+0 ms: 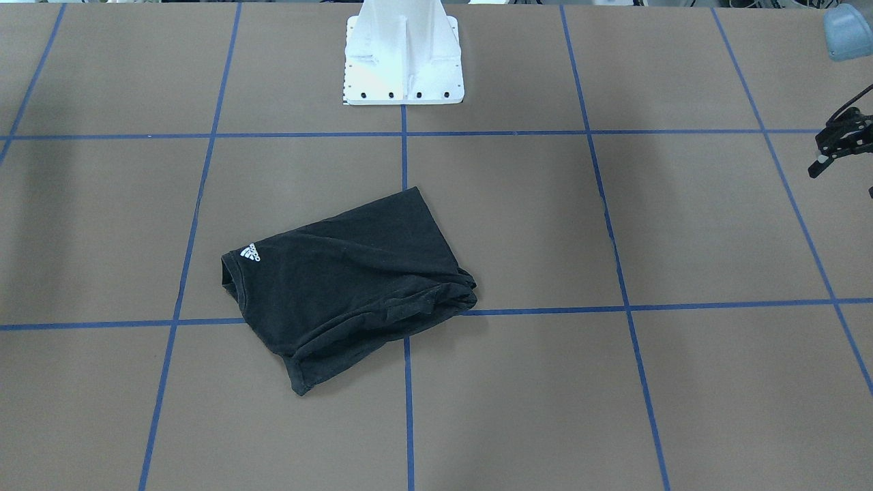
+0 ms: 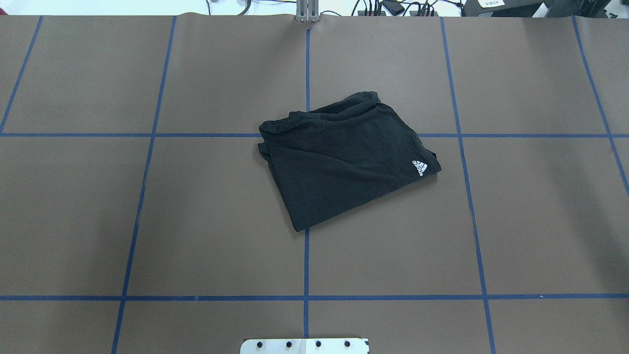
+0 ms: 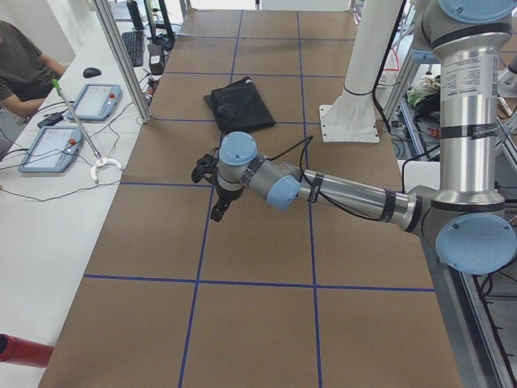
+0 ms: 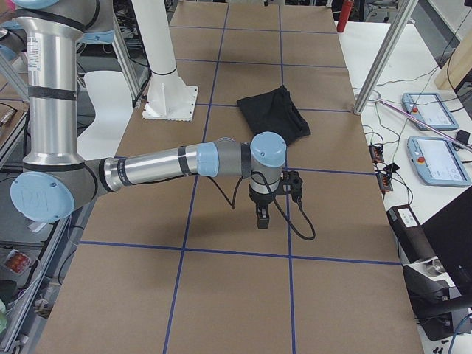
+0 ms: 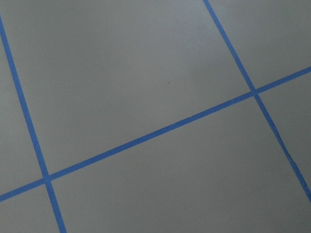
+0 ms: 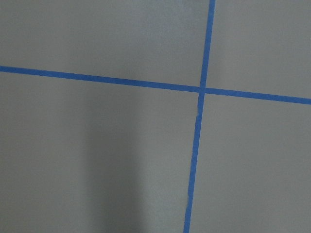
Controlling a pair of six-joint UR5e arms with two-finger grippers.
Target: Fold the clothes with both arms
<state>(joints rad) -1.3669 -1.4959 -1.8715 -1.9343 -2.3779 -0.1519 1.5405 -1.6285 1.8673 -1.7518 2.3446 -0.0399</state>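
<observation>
T-shirt: folded, middle of the desk, lying slightly toward the robot's right.
Left fingers: at one desk end, well apart from it; wide open.
Right fingers: at the opposite end, well apart; wide open.
Nearer: probably the right arm.

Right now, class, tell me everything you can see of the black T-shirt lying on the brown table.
The black fabric T-shirt looks soft and knitted. It lies folded into a compact, roughly rectangular bundle, skewed over a crossing of the blue tape lines, near the middle of the brown table. A small white Adidas logo faces up at one corner. Layered edges bunch loosely on the side away from the robot. Only the table touches it.
</observation>
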